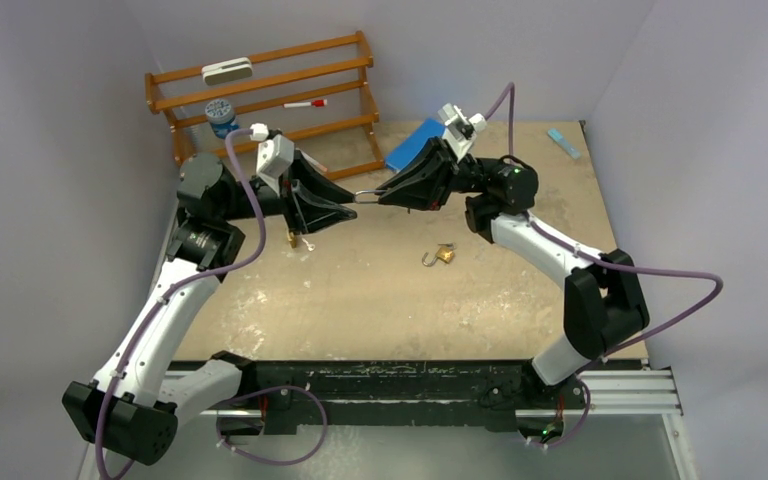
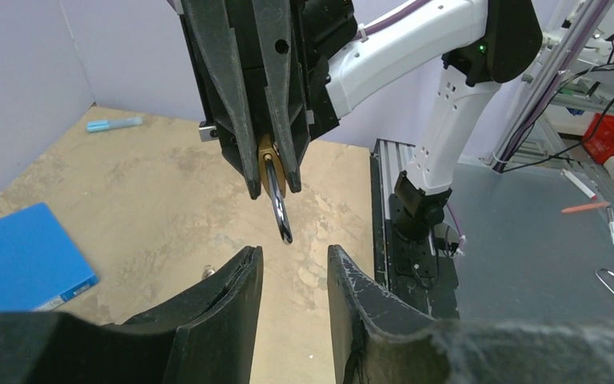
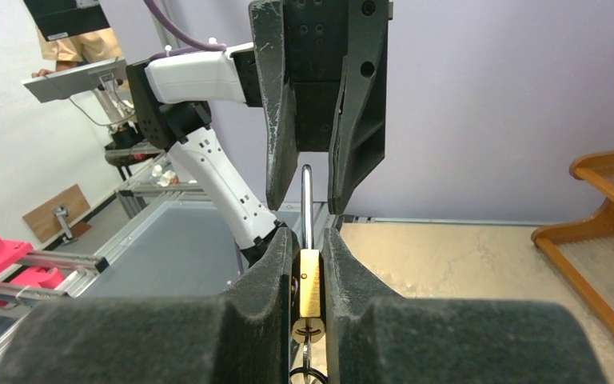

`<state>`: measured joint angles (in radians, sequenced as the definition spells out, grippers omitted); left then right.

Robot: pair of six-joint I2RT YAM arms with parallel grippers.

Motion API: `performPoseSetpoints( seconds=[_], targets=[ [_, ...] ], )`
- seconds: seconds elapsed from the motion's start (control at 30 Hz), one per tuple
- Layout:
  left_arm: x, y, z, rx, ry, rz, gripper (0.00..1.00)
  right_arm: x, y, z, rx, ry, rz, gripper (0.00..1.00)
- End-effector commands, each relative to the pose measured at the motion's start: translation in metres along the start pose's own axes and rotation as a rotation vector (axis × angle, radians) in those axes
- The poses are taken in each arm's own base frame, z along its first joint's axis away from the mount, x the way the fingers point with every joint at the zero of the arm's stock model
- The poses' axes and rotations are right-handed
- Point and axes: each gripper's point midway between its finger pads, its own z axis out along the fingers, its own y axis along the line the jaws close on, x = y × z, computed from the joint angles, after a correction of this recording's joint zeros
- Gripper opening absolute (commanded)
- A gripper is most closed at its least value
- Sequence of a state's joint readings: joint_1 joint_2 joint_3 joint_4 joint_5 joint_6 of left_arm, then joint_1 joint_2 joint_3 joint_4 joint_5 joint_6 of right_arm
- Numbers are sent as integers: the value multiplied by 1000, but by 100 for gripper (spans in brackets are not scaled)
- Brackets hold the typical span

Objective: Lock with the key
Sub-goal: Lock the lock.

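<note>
While the right claw pinches the brass padlock by its body, the left claw hangs spread, the shackle tip just ahead of its gap. Bracing step, I judge: next, advance, then close squarely on the shackle.

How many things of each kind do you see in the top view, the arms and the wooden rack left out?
Padlocks: 2 (held padlock in the right gripper, loose padlock)
Pens: 2 (red-capped pen, light blue pen)
Blue book: 1
White eraser: 1
Blue-lidded jar: 1
Small brass thing below the left gripper, too small to name: 1
Small silver thing beside it: 1
Pale stick behind the left gripper: 1
Total: 10
</note>
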<state>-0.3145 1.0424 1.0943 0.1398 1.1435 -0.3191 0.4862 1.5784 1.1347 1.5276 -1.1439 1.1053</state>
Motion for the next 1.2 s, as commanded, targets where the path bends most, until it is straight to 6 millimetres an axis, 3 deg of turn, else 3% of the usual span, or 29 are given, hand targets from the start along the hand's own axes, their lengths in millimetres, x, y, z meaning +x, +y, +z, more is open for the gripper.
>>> performPoseSetpoints(
  seconds=[0.0,0.3,0.7,0.9,0.97,1.03,1.17],
  targets=[
    [-18,0,1,-8,-39,59,33,-12,11,4,-44,-24,-44,0],
    [-24,7,2,-50,-69,62,35,-4,4,3,-48,-18,-15,0],
    [-16,12,5,-32,-54,13,17,-7,3,5,-56,-16,-23,0],
    [-13,13,5,-32,-51,-1,21,-9,3,6,-61,-15,-27,0],
    [-12,12,6,-19,-45,-4,15,-9,3,7,-62,-15,-27,0],
    [-11,11,6,-11,-40,-9,0,-10,2,7,-62,-15,-27,0],
    [-10,10,6,-8,-39,-8,0,-10,2,8,-64,-14,-28,0]
  ],
)
